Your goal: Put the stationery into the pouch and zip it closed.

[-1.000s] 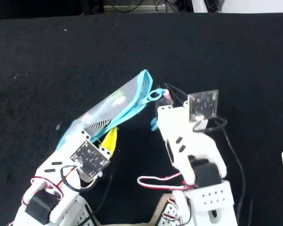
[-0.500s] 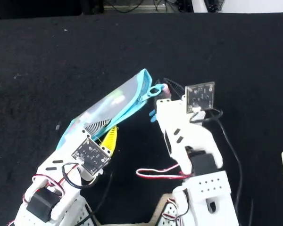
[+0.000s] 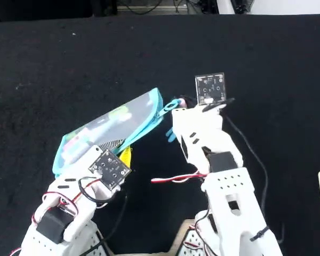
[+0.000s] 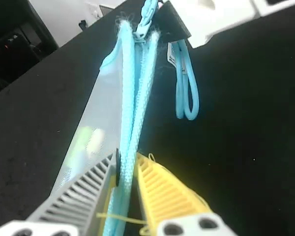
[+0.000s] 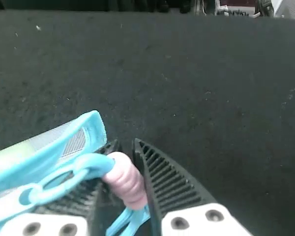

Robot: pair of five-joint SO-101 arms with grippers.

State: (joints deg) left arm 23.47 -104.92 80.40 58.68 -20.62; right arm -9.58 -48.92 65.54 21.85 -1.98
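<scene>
Your right gripper (image 5: 125, 147) pinches the pink pull (image 5: 124, 181) at the far corner of the pouch (image 3: 109, 124), and your left gripper (image 4: 126, 160) is pressed onto the zipper (image 4: 136, 93) edge at the near end. The pouch hangs off the table (image 3: 266, 53) between them, long axis running straight from gripper to gripper, coloured shapes showing through its clear side. Judge any slider travel along that line; the loop (image 4: 187, 93) dangling by the right gripper could snag.

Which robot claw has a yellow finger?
The left gripper, clamped on the pouch edge: one finger yellow, one grey. The right gripper, holding the zipper pull, is all black.
</scene>
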